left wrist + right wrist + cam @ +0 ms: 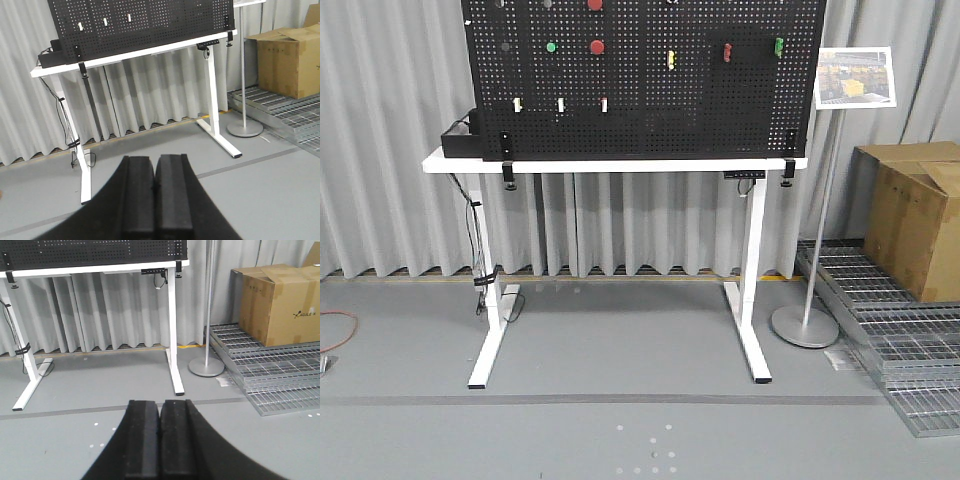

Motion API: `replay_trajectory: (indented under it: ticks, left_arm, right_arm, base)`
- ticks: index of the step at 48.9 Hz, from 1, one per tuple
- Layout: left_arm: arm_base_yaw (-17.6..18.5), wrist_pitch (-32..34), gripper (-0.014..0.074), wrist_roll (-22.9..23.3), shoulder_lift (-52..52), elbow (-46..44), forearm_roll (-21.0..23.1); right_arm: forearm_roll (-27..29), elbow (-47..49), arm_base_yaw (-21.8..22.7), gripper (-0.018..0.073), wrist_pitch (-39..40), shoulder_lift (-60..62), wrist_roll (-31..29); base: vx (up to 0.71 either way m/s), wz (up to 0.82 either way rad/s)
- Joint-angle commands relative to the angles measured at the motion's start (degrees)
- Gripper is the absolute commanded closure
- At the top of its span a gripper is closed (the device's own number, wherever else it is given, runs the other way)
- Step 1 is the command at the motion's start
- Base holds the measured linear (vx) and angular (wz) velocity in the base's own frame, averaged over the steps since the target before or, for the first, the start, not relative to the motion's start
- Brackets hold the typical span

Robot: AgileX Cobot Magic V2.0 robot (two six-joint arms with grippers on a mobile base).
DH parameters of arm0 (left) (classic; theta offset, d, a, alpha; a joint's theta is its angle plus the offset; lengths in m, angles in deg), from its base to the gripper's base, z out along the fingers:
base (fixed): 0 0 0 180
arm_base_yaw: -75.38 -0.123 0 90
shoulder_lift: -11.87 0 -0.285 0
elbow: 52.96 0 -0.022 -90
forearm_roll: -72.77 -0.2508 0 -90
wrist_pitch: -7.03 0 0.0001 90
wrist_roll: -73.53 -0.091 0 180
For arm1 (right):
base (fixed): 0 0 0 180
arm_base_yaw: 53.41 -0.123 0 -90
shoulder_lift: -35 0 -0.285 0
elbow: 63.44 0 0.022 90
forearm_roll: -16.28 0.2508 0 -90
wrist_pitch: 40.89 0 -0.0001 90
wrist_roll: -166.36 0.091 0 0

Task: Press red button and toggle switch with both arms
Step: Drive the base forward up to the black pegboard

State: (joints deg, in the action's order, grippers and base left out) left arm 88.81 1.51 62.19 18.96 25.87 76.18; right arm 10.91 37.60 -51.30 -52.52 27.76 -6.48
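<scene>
- Left claw point(156, 199): pads pressed together, nothing held. Right claw point(160, 440): the same.
- Red button point(597, 47) sits on the pegboard point(650, 110), upper middle, near a green button point(551, 47). A second red button point(595, 4) is at the top edge.
- The board stands upright on the white bench point(620, 164).
- Toggle switch: too small to pick out on the board.
- Key relation: the board lies ahead of and above both claws, well apart.
- Right wrist view has the bench off to its left, so the left arm is judged nearer the buttons.
</scene>
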Motion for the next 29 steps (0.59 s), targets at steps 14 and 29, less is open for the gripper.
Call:
replay_trajectory:
  ticks: [14,29]
  left_arm:
    - [-0.08,4.81,0.0594,0.07,-0.86,1.86,0.57]
    - [-0.08,4.81,0.0594,0.07,-0.86,1.86,0.57]
  right_arm:
    - [-0.16,-0.66,0.24,0.0562,4.55,0.92,-0.75]
    - [-0.16,-0.66,0.24,0.0562,4.55,0.92,-0.75]
  base:
    - [0.0,0.0]
    - [0.0,0.0]
